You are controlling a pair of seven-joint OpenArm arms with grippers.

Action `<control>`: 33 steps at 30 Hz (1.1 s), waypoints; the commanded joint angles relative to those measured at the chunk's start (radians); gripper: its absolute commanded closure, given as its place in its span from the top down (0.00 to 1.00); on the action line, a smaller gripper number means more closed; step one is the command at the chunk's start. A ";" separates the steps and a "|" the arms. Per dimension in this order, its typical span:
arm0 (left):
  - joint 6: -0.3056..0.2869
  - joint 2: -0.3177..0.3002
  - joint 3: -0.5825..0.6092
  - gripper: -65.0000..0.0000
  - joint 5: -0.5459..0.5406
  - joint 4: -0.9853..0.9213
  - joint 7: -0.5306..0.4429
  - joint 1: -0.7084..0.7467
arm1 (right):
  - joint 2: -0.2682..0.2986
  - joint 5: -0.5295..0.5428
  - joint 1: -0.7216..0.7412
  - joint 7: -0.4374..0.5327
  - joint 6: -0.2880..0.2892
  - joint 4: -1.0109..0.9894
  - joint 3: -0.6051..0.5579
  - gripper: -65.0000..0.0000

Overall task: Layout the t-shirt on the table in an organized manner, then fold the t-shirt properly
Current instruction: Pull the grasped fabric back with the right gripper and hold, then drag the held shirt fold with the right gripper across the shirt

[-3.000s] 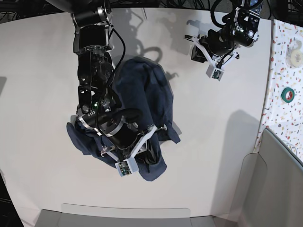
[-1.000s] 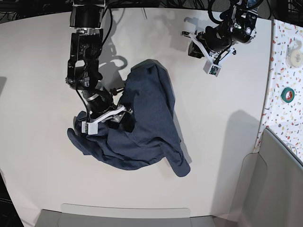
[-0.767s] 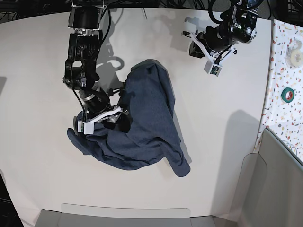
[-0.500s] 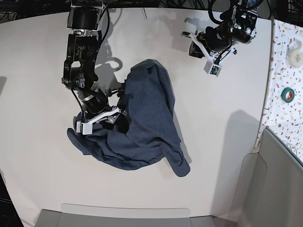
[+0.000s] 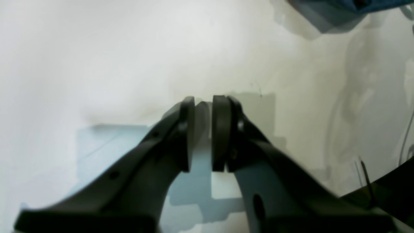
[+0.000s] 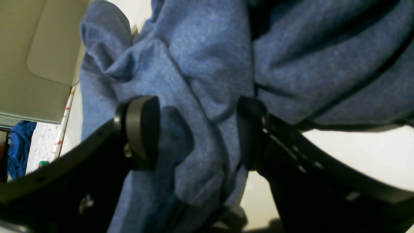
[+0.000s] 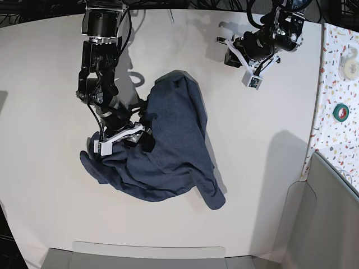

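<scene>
While the base view shows the whole layout from above, only the wrist cameras reveal how the jaws stand. From above, the t-shirt (image 7: 168, 145) lies crumpled in a heap near the middle of the table (image 7: 263, 168), a dark navy mound with one lobe trailing toward the near edge. The right gripper (image 7: 140, 134) sits at the shirt's left side in that view, pressed in among the folds, but whether it grips cloth cannot be told from there.

The right wrist view settles it — the right gripper (image 6: 197, 132) has its two dark fingers (image 6: 142, 129) spread wide, with bunched blue heathered fabric of the t-shirt (image 6: 207, 64) filling the space between them and draping past both pads. The jaws stand apart around the cloth rather than pinching it. A strip of white table (image 6: 355, 152) shows below the fabric on the right.

The left gripper (image 7: 235, 56) hangs over bare tabletop at the far side, well apart from the shirt. Its own camera shows what the overhead view cannot — the left gripper (image 5: 203, 132) has its pads nearly together with a thin slit between them and nothing held, above the white table (image 5: 97, 58).
</scene>
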 commanded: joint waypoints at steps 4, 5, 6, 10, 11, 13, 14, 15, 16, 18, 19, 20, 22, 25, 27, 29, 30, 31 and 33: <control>-0.003 -0.004 -0.001 0.16 -0.009 0.015 -0.014 -0.002 | -0.010 0.019 0.018 -0.004 0.022 0.054 -0.009 0.57; -0.003 -0.004 -0.001 0.16 -0.009 0.015 -0.014 -0.002 | -0.011 0.019 0.020 -0.017 0.022 0.055 -0.015 0.57; -0.003 -0.004 -0.001 0.16 -0.009 0.015 -0.014 -0.002 | -0.011 0.019 0.020 -0.027 0.022 0.057 -0.019 0.57; -0.003 -0.004 -0.001 0.16 -0.009 0.015 -0.014 -0.002 | -0.023 0.059 0.020 -0.031 0.022 0.049 -0.025 0.57; -0.003 -0.004 -0.001 0.16 -0.009 0.015 -0.014 -0.002 | -0.023 0.062 0.020 -0.031 0.022 0.047 -0.025 0.57; -0.003 -0.004 -0.001 0.16 -0.009 0.015 -0.014 -0.002 | -0.025 0.062 0.020 -0.031 0.022 0.047 -0.025 0.57; -0.003 -0.004 -0.001 0.16 -0.009 0.015 -0.015 -0.002 | -0.025 0.062 0.020 -0.031 0.022 0.047 -0.025 0.57; -0.003 -0.004 -0.001 0.16 -0.009 0.015 -0.015 -0.002 | -0.025 0.063 0.020 -0.031 0.022 0.047 -0.025 0.57; -0.003 -0.004 -0.001 0.16 -0.009 0.015 -0.015 -0.002 | -0.025 0.063 0.020 -0.031 0.022 0.046 -0.025 0.57; -0.003 -0.004 -0.001 0.16 -0.009 0.015 -0.017 -0.002 | -0.025 0.065 0.020 -0.031 0.022 0.046 -0.025 0.57; -0.003 -0.004 -0.001 0.16 -0.009 0.015 -0.017 -0.002 | -0.025 0.065 0.020 -0.031 0.022 0.046 -0.025 0.57; -0.003 -0.004 -0.001 0.16 -0.009 0.015 -0.018 -0.002 | -0.025 0.065 0.020 -0.031 0.022 0.046 -0.025 0.56; -0.003 -0.004 -0.001 0.16 -0.009 0.015 -0.018 -0.002 | -0.026 0.065 0.020 -0.031 0.022 0.026 -0.025 0.56; -0.003 -0.004 -0.001 0.16 -0.009 0.015 -0.018 -0.002 | -0.026 0.065 0.026 -0.031 0.022 -0.026 -0.025 0.56; -0.003 -0.004 -0.001 0.16 -0.009 0.015 -0.018 -0.001 | -0.026 0.065 0.026 -0.031 0.022 -0.051 -0.025 0.56; -0.003 -0.005 -0.002 0.16 -0.009 0.015 -0.018 0.001 | -0.026 0.065 0.026 -0.031 0.022 -0.060 -0.025 0.56; -0.003 -0.005 -0.002 0.16 -0.009 0.015 -0.020 0.001 | -0.026 0.065 0.026 -0.031 0.022 -0.060 -0.025 0.56; -0.003 -0.005 -0.002 0.16 -0.009 0.015 -0.020 0.001 | -0.026 0.065 0.026 -0.031 0.022 -0.060 -0.025 0.56; -0.003 -0.005 -0.001 0.16 -0.009 0.015 -0.020 0.001 | -0.026 0.065 0.026 -0.031 0.022 -0.058 -0.025 0.56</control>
